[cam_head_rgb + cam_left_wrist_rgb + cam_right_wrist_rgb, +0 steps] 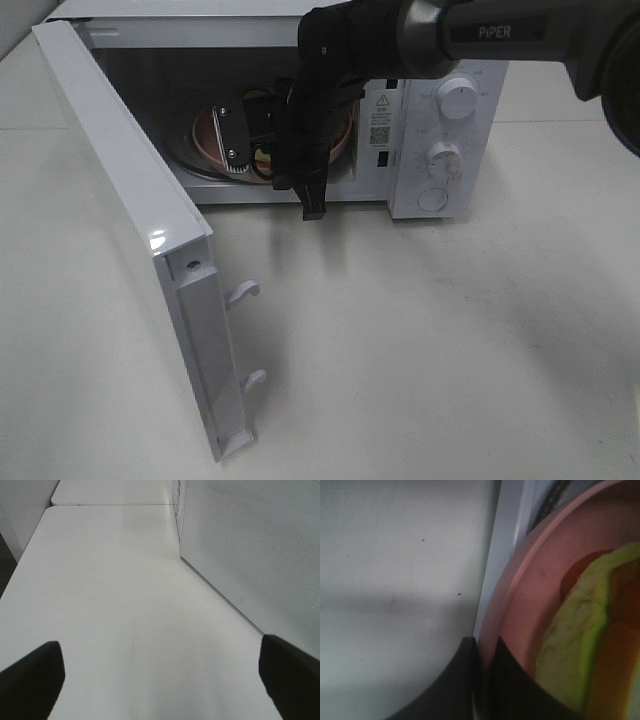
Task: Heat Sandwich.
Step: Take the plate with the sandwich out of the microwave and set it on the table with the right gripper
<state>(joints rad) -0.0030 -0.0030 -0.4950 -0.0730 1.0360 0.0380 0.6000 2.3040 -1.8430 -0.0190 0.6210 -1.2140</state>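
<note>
Black right gripper (481,680): jaws pinched together, arm reaching forward; black left gripper (160,677): jaws spread wide, hovering low

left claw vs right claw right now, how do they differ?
Left claw: open, holding nothing, over the bare table beside the microwave. Right claw: shut on the pink plate rim, reaching into the oven cavity, with the sandwich beside it. Both have dark fingers.
</note>
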